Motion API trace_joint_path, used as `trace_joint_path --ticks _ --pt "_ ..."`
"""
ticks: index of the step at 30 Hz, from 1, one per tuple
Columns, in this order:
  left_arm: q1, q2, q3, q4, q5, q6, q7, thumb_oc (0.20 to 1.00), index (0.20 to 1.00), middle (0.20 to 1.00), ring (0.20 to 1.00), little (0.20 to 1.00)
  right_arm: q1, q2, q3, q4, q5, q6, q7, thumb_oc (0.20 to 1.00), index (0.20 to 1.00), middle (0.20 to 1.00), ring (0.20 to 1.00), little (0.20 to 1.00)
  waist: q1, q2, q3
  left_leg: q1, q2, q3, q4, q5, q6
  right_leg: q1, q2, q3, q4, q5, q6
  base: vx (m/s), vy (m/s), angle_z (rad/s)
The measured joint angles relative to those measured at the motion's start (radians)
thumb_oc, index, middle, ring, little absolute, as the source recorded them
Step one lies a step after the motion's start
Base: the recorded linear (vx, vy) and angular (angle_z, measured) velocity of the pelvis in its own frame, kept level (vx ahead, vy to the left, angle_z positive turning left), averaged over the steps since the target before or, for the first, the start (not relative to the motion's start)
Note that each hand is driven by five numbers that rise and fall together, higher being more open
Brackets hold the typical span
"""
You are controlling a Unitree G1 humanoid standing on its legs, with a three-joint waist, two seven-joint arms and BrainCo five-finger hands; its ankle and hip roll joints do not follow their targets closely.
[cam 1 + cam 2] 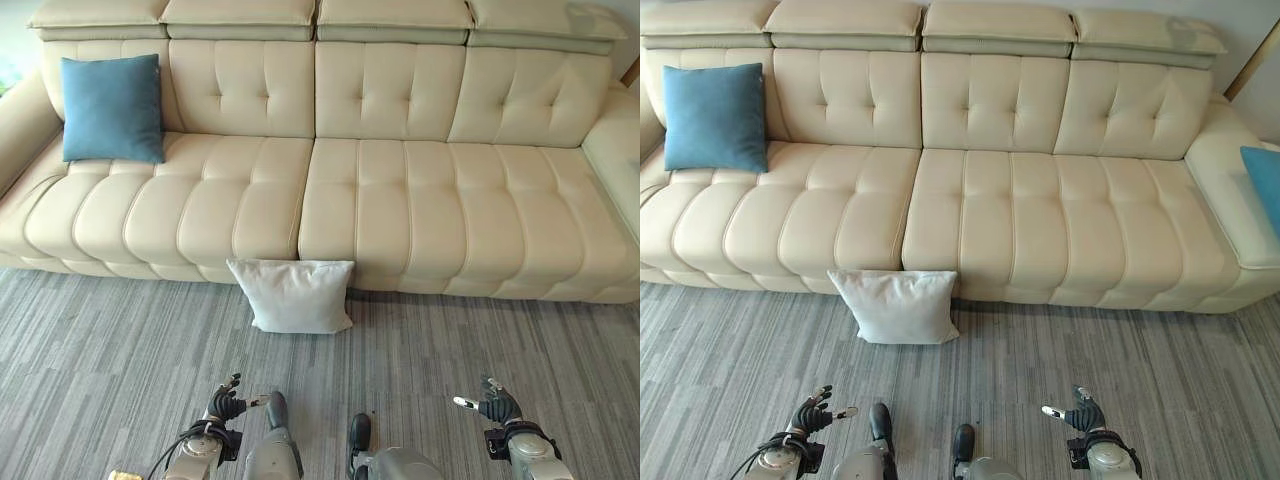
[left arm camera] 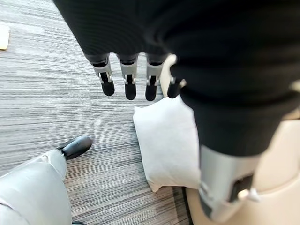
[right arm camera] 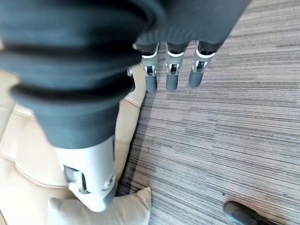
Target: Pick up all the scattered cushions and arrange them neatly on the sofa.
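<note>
A white cushion (image 1: pixel 293 294) leans upright against the front of the cream sofa (image 1: pixel 400 200), on the grey striped carpet; it also shows as the white cushion (image 2: pixel 168 140). A blue cushion (image 1: pixel 111 108) stands against the sofa's backrest at the left end. Another blue cushion (image 1: pixel 1264 180) lies on the sofa's right armrest end. My left hand (image 1: pixel 226 403) hangs low at the bottom left, fingers (image 2: pixel 127 84) straight and holding nothing. My right hand (image 1: pixel 492 403) hangs at the bottom right, fingers (image 3: pixel 171 77) straight and empty. Both hands are well short of the white cushion.
The grey carpet (image 1: pixel 120 350) runs from the sofa's base toward me. The sofa's seat between the blue cushions is bare leather.
</note>
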Motion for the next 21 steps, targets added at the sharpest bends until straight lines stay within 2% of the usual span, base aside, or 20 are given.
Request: trace_joint_path --ticks 2,3,4,5,6,7,10,11,12,13,14,15,17,19,21 --pt "0.000 0.000 0.000 -0.001 0.000 0.000 0.000 1.000 1.000 1.000 1.000 1.000 0.006 -0.003 0.000 0.000 0.000 0.000 -0.004 1.000 1.000 1.000 1.000 1.000 0.006 0.000 0.000 -0.012 -0.005 -0.022 0.022 0.014 0.002 0.026 -0.003 0.020 0.006 -0.020 0.017 0.24 0.202 -0.27" --pt "0.002 0.000 0.000 0.001 0.000 0.000 0.000 1.000 1.000 1.000 1.000 1.000 0.011 -0.002 -0.002 0.002 0.000 0.000 -0.005 1.000 1.000 1.000 1.000 1.000 0.007 0.003 -0.002 -0.010 -0.014 -0.017 0.033 0.021 0.014 0.036 -0.008 0.026 0.012 -0.030 0.034 0.34 0.379 -0.26" --pt "0.012 -0.006 -0.002 0.007 0.000 0.000 -0.001 1.000 1.000 1.000 1.000 1.000 0.026 -0.008 -0.004 0.007 0.000 0.000 -0.005 1.000 1.000 1.000 1.000 1.000 0.003 0.019 -0.008 0.009 -0.031 -0.011 0.028 0.035 0.031 0.052 -0.020 0.032 0.041 -0.039 0.064 0.36 0.472 -0.42" --pt "0.015 -0.002 0.000 0.030 0.001 0.001 0.000 1.000 1.000 1.000 1.000 1.000 0.040 0.003 -0.002 0.040 -0.001 0.001 -0.005 1.000 1.000 1.000 1.000 1.000 0.005 0.005 -0.033 0.045 -0.084 0.015 0.025 0.041 0.112 0.040 -0.082 0.061 0.110 -0.093 0.103 0.42 0.563 -0.44" --pt "0.015 0.002 -0.001 0.030 0.001 0.002 -0.001 1.000 1.000 1.000 1.000 1.000 0.041 0.004 0.000 0.036 -0.002 0.006 -0.003 1.000 1.000 1.000 1.000 1.000 0.009 0.000 -0.037 0.061 -0.113 0.032 0.023 0.025 0.142 0.016 -0.115 0.081 0.177 -0.123 0.127 0.24 0.377 -0.31" --pt "0.007 0.003 -0.002 0.030 0.001 0.005 -0.001 1.000 1.000 1.000 1.000 1.000 0.040 0.006 0.000 0.034 -0.002 0.009 0.001 1.000 1.000 1.000 1.000 1.000 0.000 0.003 -0.038 0.068 -0.140 0.042 0.026 0.011 0.163 -0.031 -0.155 0.082 0.288 -0.143 0.146 0.16 0.280 -0.09" --pt "-0.028 0.031 -0.006 0.014 0.004 0.005 0.000 1.000 1.000 1.000 1.000 1.000 0.032 0.025 0.005 0.028 -0.003 0.011 0.011 1.000 1.000 1.000 1.000 1.000 0.001 0.004 -0.039 0.103 -0.188 0.053 0.024 -0.029 0.220 -0.178 -0.231 0.120 0.617 -0.146 0.159 0.10 0.159 0.01" --pt "-0.038 0.041 -0.006 0.014 0.003 0.005 0.001 1.000 1.000 1.000 1.000 1.000 0.018 0.028 0.012 0.017 -0.002 0.011 0.013 1.000 1.000 1.000 1.000 1.000 0.002 0.000 -0.038 0.116 -0.207 0.054 0.025 -0.040 0.234 -0.218 -0.249 0.139 0.702 -0.157 0.172 0.09 0.111 0.11" --pt "-0.046 0.045 -0.006 0.012 0.003 0.005 0.001 1.000 1.000 1.000 1.000 1.000 0.018 0.028 0.021 0.005 -0.002 0.010 0.014 1.000 1.000 1.000 1.000 1.000 0.001 -0.001 -0.038 0.124 -0.218 0.054 0.025 -0.041 0.234 -0.234 -0.255 0.160 0.731 -0.169 0.189 0.17 0.165 0.17" --pt "-0.048 0.052 -0.004 -0.003 0.003 0.002 0.003 1.000 1.000 1.000 1.000 1.000 0.008 0.030 0.035 -0.003 -0.002 0.010 0.015 1.000 1.000 1.000 1.000 1.000 0.001 0.002 -0.037 0.131 -0.222 0.054 0.030 -0.047 0.240 -0.243 -0.248 0.167 0.712 -0.175 0.201 0.22 0.180 0.03" --pt "-0.045 0.063 0.000 -0.006 0.003 -0.003 0.009 1.000 1.000 1.000 1.000 1.000 -0.005 0.035 0.036 -0.006 -0.002 0.006 0.014 1.000 1.000 1.000 1.000 1.000 0.010 0.005 -0.036 0.139 -0.220 0.053 0.040 -0.086 0.268 -0.267 -0.243 0.165 0.700 -0.166 0.197 0.19 0.088 -0.11" --pt "-0.043 0.067 0.000 -0.001 0.003 0.000 0.011 1.000 1.000 1.000 1.000 1.000 -0.019 0.043 0.037 -0.008 -0.002 0.006 0.015 1.000 1.000 1.000 1.000 1.000 0.012 -0.003 -0.034 0.155 -0.230 0.055 0.033 -0.089 0.272 -0.281 -0.248 0.164 0.706 -0.178 0.196 0.17 0.036 -0.14" --pt "-0.026 0.063 -0.002 0.006 0.003 0.004 0.014 1.000 1.000 1.000 1.000 1.000 -0.031 0.041 0.037 -0.002 -0.002 0.008 0.016 1.000 1.000 1.000 1.000 1.000 0.008 0.010 -0.029 0.199 -0.232 0.057 0.001 -0.088 0.270 -0.287 -0.214 0.160 0.585 -0.189 0.186 0.13 0.005 0.00" --pt "-0.022 0.066 0.000 0.017 0.003 0.004 0.018 1.000 1.000 1.000 1.000 1.000 -0.032 0.040 0.037 0.000 -0.002 0.009 0.015 1.000 1.000 1.000 1.000 1.000 0.009 0.007 -0.030 0.201 -0.234 0.062 -0.003 -0.089 0.269 -0.302 -0.209 0.115 0.497 -0.176 0.188 0.06 -0.029 0.03" --pt "-0.014 0.060 0.000 0.021 0.000 0.005 0.019 1.000 1.000 1.000 1.000 1.000 -0.033 0.041 0.037 0.013 -0.002 0.009 0.014 1.000 1.000 1.000 1.000 1.000 0.009 0.005 -0.028 0.207 -0.230 0.053 -0.004 -0.092 0.263 -0.306 -0.199 0.071 0.387 -0.128 0.196 0.05 -0.052 0.00"
